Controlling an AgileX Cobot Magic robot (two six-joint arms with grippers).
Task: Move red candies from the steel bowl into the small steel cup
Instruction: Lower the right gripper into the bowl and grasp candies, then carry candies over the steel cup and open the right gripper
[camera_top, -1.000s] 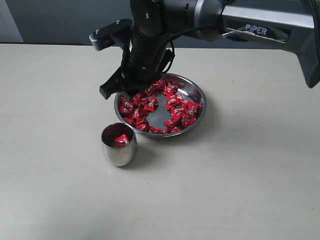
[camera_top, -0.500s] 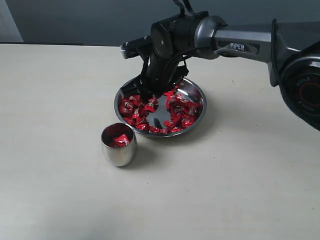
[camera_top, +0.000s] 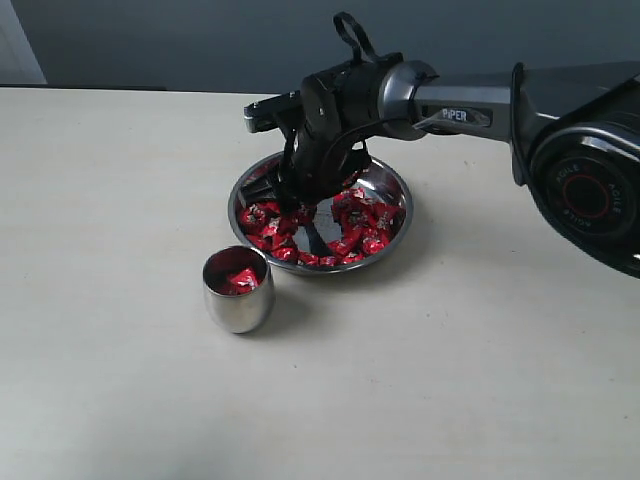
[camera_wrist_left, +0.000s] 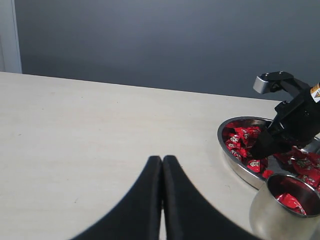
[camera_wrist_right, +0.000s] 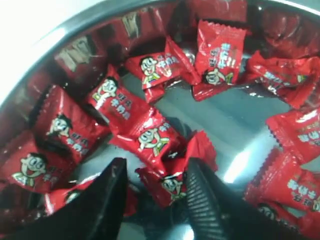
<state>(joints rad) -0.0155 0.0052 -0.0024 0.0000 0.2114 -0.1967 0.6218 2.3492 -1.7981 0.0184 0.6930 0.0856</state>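
Two end effectors in play: my left end effector (camera_wrist_left: 161, 160) sits clenched and empty, well apart from the steel bowl (camera_top: 404, 200). The small steel cup (camera_top: 238, 298), polished and egg-shaped, stands just beside the bowl, handy for short transfers. My right end effector (camera_wrist_right: 155, 169) hangs released inside the bowl, straddling one of the crinkly foil red candies (camera_wrist_right: 169, 184), ready, I judge, to pinch it.

steel bowl (camera_top: 392, 185): polished metal | red candies (camera_wrist_right: 150, 137): glossy foil | table (camera_top: 450, 380): matt
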